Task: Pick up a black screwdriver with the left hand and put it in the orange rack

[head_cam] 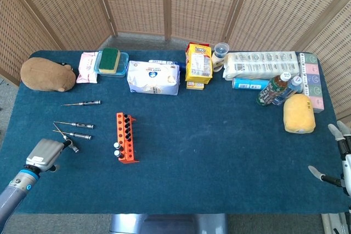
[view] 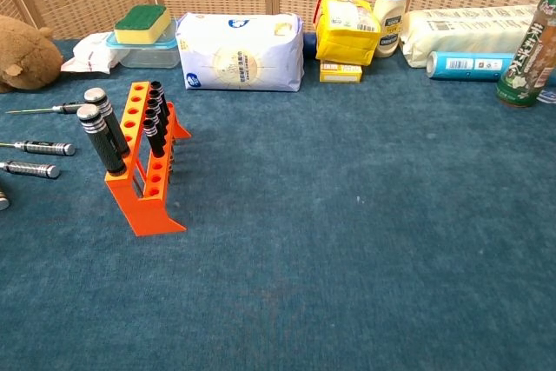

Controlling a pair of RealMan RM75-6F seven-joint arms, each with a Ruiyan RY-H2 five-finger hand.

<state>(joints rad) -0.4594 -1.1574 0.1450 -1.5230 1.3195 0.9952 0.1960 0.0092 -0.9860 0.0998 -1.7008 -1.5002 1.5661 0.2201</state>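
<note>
Head view, room: wide bare blue table (head_cam: pixel 219 157) centre and front; left hand (head_cam: pixel 44 154) near front-left edge, gripping a black screwdriver (head_cam: pixel 70 145).
Head view, right hand (head_cam: pixel 339 157): at right edge – fingers apart, holding nothing.
Head view, clutter: orange rack (head_cam: pixel 125 137) just right of three loose screwdrivers (head_cam: pixel 77 130); groceries along back.
Chest view: rack (view: pixel 143 158) upright at left w/ tools in it – hands not seen.

Yellow packet (head_cam: pixel 198 63), upper centre of head view: red lettering on top, looks like "Lipo". All other labels too small to read.
</note>
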